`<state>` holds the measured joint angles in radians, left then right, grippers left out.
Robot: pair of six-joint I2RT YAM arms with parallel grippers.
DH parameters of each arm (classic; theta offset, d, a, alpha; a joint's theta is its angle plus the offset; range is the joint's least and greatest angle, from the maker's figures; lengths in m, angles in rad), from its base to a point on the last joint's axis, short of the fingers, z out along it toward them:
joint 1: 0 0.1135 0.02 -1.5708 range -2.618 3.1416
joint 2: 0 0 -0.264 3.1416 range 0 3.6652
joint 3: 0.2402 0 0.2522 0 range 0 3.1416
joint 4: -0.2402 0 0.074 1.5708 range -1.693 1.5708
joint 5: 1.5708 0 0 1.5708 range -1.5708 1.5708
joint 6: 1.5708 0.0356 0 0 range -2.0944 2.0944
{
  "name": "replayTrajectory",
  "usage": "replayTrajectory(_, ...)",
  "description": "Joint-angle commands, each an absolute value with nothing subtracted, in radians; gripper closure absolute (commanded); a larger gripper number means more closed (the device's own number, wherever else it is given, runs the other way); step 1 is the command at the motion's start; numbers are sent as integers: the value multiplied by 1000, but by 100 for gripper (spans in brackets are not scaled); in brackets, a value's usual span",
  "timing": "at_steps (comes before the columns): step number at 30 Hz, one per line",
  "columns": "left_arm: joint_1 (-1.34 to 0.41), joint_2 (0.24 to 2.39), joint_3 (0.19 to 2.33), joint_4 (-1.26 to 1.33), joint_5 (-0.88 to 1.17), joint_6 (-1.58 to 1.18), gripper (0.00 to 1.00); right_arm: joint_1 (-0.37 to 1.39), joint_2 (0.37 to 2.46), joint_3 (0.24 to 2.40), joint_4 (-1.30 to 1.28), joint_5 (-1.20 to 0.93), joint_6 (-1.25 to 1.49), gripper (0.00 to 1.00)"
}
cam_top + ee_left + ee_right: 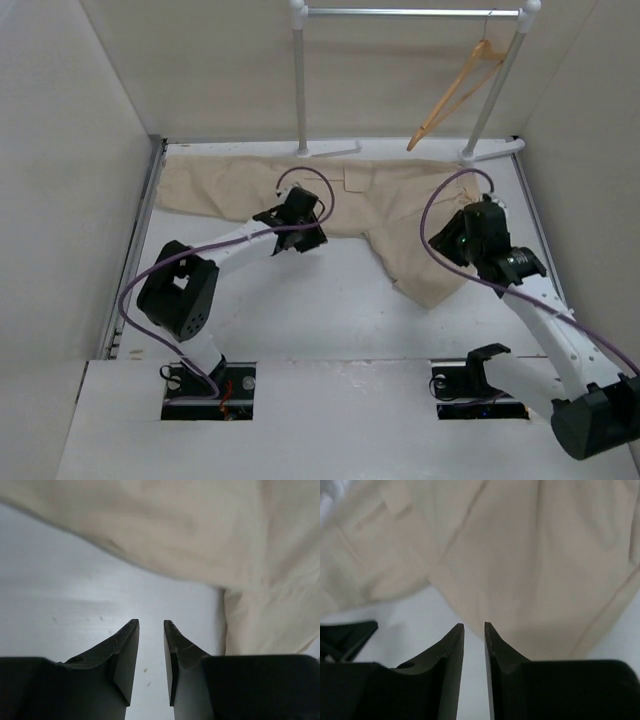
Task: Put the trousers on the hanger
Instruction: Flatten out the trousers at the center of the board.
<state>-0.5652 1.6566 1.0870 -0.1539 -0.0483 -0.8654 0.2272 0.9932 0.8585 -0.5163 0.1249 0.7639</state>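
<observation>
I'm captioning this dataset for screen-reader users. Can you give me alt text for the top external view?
Beige trousers lie spread flat across the far side of a white table, with the left gripper and right gripper poised over them. Behind, a wooden hanger hangs on a garment rail.

Your top external camera looks down from above and behind the arm bases, facing 12 o'clock toward the garment rail (410, 12). Both wrist cameras sit close above the table (60, 605), sharing the trousers (400, 200) with it.
</observation>
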Motion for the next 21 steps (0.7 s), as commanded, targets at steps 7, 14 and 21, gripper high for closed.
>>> replayTrajectory(7, -686, 1658, 1006, -52, 81, -897, 76, 410, 838, 674, -903, 115, 1138, 23)
replayTrajectory(14, -711, 1575, 904, 41, 80, -920, 76, 426, 942, 650, -876, 207, 1241, 28)
replayTrajectory(21, -735, 1522, 864, 80, 87, -933, 75, 413, 1192, 687, -681, 251, 1209, 46)
